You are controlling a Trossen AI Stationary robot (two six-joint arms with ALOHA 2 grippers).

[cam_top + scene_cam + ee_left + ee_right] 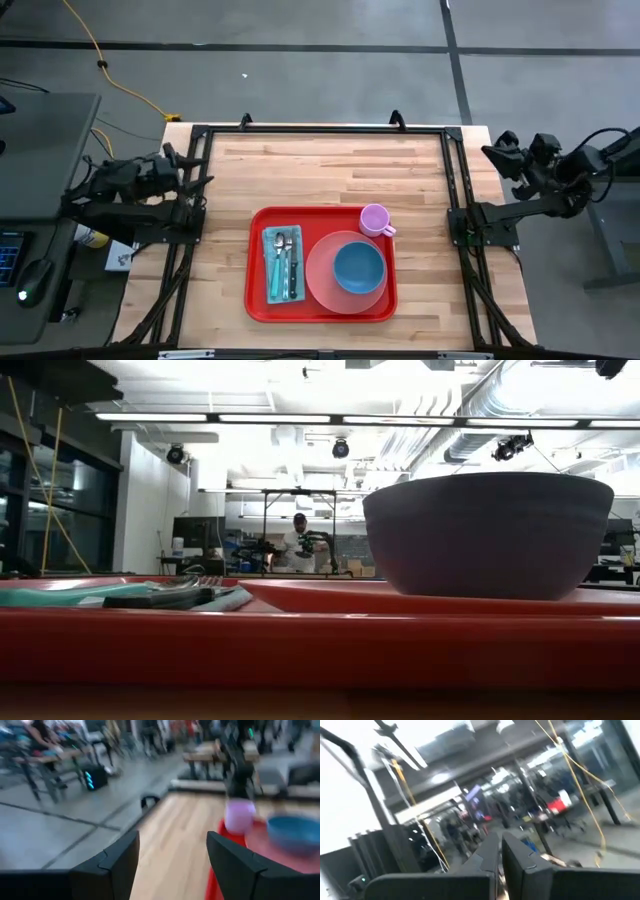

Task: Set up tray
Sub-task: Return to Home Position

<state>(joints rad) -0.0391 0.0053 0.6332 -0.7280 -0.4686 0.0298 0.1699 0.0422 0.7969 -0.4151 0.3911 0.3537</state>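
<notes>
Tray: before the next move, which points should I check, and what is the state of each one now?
1. Tray flat on table: ok.
2. Cutlery lying on blue napkin: ok.
3. Blue bowl on pink plate: ok.
4. Purple cup upright inside tray: ok.
5. Left gripper open, at the table's left side, clear of tray: ok.
6. Right gripper shut, off the table's right side: ok.

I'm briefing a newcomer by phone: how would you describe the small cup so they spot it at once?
Find the big red tray on the wooden table. In its top right corner seen from above, beside the pink plate carrying the blue bowl, stands the cup. It is the only lilac thing there and the smallest dish.
</notes>
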